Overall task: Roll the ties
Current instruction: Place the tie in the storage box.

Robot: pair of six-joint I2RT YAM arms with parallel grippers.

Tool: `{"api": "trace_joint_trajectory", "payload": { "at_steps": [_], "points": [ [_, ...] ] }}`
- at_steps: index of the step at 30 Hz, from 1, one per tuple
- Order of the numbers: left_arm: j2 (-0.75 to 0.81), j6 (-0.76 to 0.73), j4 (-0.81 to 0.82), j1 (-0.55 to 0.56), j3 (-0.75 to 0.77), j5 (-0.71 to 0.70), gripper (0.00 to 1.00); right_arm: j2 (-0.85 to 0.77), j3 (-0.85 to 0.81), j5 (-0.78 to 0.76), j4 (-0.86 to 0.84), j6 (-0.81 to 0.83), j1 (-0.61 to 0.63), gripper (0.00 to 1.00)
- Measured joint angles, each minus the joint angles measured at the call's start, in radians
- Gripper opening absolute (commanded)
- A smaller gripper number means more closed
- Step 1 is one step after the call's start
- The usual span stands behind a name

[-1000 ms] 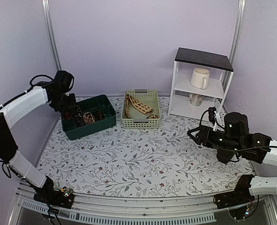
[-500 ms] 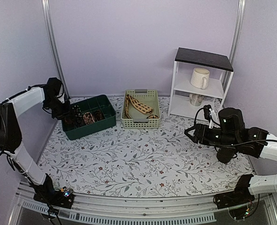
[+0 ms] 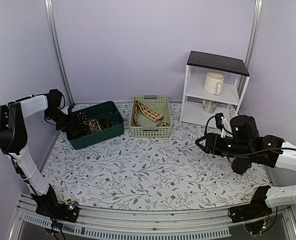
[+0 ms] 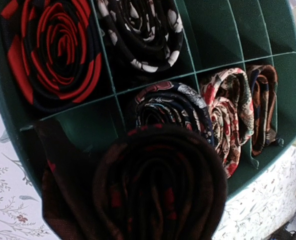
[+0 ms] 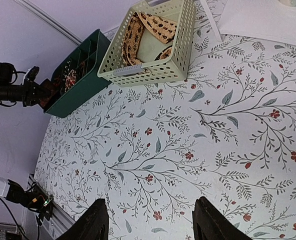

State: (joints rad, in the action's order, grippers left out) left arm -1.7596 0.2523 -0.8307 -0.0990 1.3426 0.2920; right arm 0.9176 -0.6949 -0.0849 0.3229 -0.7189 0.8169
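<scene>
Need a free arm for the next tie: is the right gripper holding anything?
No, the right wrist view shows the right gripper with jaws apart and only the floral tablecloth between them.

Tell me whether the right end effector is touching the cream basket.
Apart. The right wrist view shows floral cloth lying between the right end effector and the cream basket.

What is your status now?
Left end effector holds dark rolled tie at green tray. Right end effector open, empty. Beige tie unrolled in basket. No obstruction.
</scene>
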Motion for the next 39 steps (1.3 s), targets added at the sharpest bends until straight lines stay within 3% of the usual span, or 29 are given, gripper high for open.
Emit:
{"api": "trace_joint_trajectory", "payload": {
  "at_steps": [10,39],
  "points": [
    [-0.021,-0.034,0.005,-0.032,0.000,0.048,0.00,0.018,0.000,0.000,-0.014,-0.003,0.000,0.59],
    [-0.008,0.038,-0.004,-0.017,0.000,-0.166,0.00,0.039,-0.003,-0.007,-0.017,0.001,0.000,0.59]
  ]
}}
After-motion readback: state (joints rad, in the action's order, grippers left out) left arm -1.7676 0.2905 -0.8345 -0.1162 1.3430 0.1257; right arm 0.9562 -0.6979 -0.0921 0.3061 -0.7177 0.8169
